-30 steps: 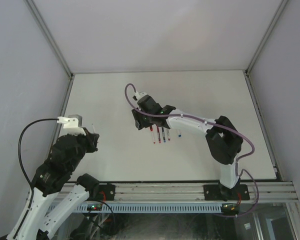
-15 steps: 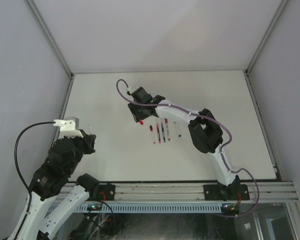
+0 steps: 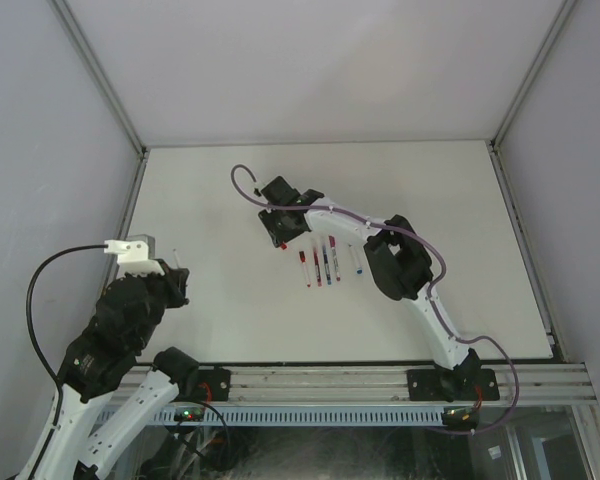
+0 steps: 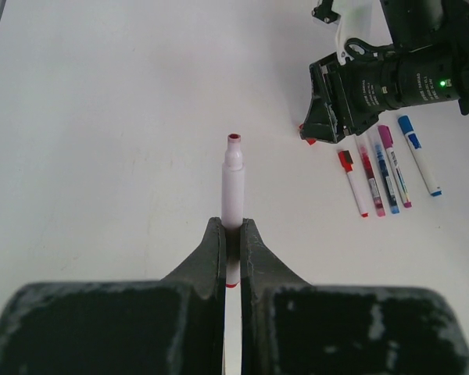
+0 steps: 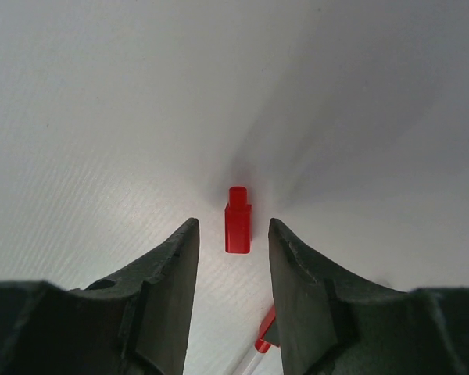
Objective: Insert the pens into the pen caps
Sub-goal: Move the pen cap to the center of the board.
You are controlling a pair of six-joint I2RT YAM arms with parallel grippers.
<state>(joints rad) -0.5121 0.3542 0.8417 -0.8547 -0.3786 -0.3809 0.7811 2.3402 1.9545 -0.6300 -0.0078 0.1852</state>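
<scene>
While the left pincer [image 4: 232, 228] pinches an uncapped red pen [image 4: 232, 176] above the table [image 4: 102, 117], the right pincer [image 5: 231, 228] stands spread around a red cap [image 5: 238, 212] lying flat, touching neither jaw. The other pens [image 4: 384, 168] lie in a row just beside it.

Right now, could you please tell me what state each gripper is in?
Left gripper: closed, holding an uncapped red pen.
Right gripper: open, straddling a red cap without touching it.

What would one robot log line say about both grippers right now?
left gripper: shut on red pen, tip bare | right gripper: open, jaws either side of red cap, not touching | capping: not yet done
</scene>
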